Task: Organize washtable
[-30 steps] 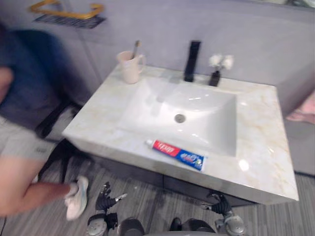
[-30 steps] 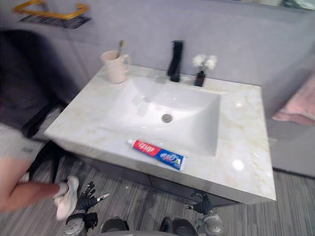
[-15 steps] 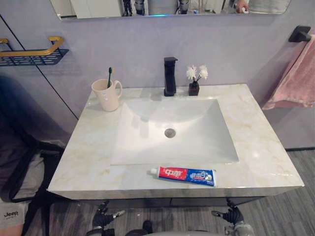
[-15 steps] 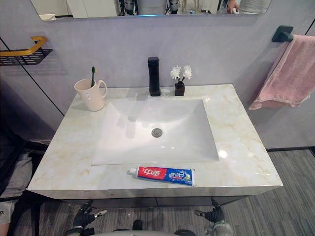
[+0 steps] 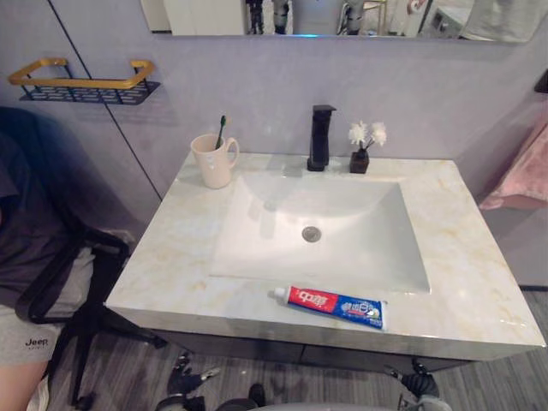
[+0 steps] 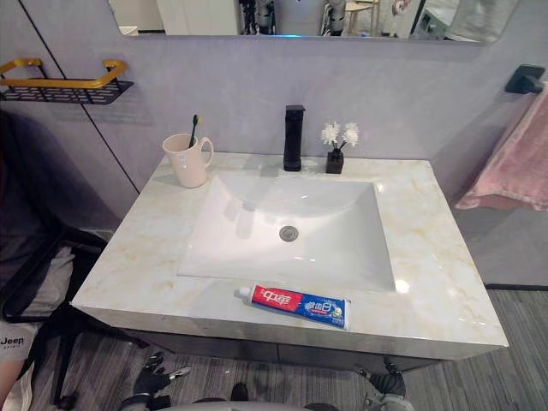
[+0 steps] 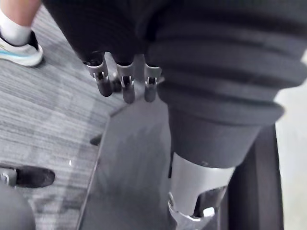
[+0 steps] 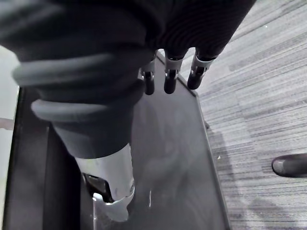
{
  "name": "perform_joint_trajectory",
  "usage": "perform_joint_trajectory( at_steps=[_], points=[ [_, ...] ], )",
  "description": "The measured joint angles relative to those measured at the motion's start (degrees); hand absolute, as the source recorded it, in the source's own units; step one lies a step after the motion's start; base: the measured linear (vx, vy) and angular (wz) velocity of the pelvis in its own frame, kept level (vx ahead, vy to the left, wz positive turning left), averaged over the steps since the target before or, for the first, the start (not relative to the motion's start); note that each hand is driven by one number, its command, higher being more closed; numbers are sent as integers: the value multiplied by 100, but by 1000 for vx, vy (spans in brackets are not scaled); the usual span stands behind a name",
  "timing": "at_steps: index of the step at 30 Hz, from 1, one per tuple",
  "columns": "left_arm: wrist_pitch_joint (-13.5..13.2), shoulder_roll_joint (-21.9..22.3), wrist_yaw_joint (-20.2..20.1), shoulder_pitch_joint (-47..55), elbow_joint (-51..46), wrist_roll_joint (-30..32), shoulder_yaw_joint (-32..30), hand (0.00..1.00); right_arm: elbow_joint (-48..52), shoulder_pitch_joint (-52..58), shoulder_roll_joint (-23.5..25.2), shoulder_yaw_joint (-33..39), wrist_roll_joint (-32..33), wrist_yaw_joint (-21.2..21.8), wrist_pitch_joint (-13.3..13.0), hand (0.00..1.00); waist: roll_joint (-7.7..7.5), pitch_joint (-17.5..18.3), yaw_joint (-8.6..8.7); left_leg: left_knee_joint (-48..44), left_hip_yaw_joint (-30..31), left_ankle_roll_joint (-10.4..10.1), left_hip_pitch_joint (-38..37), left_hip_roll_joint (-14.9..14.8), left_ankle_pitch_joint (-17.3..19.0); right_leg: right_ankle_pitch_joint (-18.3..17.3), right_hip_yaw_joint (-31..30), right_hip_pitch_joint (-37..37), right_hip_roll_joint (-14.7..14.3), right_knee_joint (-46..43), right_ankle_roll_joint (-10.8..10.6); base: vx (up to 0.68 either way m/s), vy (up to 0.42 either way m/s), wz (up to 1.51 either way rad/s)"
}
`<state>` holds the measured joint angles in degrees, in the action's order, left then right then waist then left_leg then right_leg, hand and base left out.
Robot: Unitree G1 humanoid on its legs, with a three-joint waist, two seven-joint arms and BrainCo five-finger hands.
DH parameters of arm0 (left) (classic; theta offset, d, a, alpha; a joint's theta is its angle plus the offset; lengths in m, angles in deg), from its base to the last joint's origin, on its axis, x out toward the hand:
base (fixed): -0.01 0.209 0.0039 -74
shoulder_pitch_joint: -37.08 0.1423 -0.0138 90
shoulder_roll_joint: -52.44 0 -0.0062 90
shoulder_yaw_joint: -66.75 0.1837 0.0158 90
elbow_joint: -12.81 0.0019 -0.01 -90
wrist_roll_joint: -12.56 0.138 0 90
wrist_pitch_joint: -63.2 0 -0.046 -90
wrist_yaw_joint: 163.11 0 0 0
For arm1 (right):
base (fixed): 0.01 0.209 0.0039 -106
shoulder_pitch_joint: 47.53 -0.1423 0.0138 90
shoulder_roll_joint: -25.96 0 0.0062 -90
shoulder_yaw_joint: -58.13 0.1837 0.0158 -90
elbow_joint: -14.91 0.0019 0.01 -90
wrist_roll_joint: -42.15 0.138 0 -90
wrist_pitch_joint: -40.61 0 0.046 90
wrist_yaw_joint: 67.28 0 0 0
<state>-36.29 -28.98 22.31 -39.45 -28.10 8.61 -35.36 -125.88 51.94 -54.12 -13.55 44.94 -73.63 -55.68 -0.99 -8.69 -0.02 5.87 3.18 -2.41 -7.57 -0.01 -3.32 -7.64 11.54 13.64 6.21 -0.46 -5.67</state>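
Toothpaste lies flat at 6 o'clock of the basin, near the counter's front edge; a sliding grasp could push it off. Left hand and right hand hang below that edge, fingers relaxed, empty. Cup at 10 o'clock, faucet at 12, seated person at 9.

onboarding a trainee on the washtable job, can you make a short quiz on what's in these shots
1. Pick one: what stands in the cup? A toothbrush, B razor, C comb.
2. True or false: the toothpaste tube lies in the cup.
3. Fill in: the flower vase stands next to the black ____.
Key: 1 A. 2 false, it lies on the counter near the front edge. 3 faucet.
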Motion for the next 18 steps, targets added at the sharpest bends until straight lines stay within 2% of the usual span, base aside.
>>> perform_joint_trajectory(
  at_steps=[5, 8, 11, 12, 15, 18],
  points=[
    [23, -577, 123, 1, -108, -17, -1282, 0, 7, 163, -11, 92, 0, -1, 16, 0, -11, -8, -85, -35, 237, -8, 144, 39, -15, -9, 290, 27, 4, 73, -15, 30, -39, 26],
    [27, -731, 268, 58, -653, -56, -1784, 0, 52, 276, -43, 90, -3, 2, 13, 0, 11, -21, -97, -37, 341, -7, 158, 63, -16, -25, 428, 69, 15, 77, -39, 26, -33, 20],
    [33, -719, 478, 120, -2207, -65, -2081, 0, 237, 532, -74, 90, -3, 2, 14, 0, 78, -48, -213, -39, 465, 18, 181, 103, -41, -47, 577, 114, 40, 76, -72, 6, -27, 22],
    [20, -707, 620, 145, -3088, -45, -2175, 0, 337, 642, -71, 86, -5, 13, 13, 0, 82, -46, -287, -40, 478, 19, 187, 110, -42, -48, 588, 114, 45, 73, -73, -9, -15, 7],
    [-2, -542, 958, 116, -4765, 38, -2448, 0, 540, 777, -61, 137, -5, 12, 13, 0, 158, -28, -252, -46, 569, 25, 220, 155, -45, -63, 693, 115, 73, 64, -72, -15, -14, 14],
    [-120, -323, 1193, -15, -6237, 296, -2243, 0, 621, 849, -49, 164, -4, 15, 14, 0, 194, -27, -223, -312, 662, 59, 369, 230, -21, -66, 800, 131, 108, 39, -77, -13, 2, 22]
  ],
)
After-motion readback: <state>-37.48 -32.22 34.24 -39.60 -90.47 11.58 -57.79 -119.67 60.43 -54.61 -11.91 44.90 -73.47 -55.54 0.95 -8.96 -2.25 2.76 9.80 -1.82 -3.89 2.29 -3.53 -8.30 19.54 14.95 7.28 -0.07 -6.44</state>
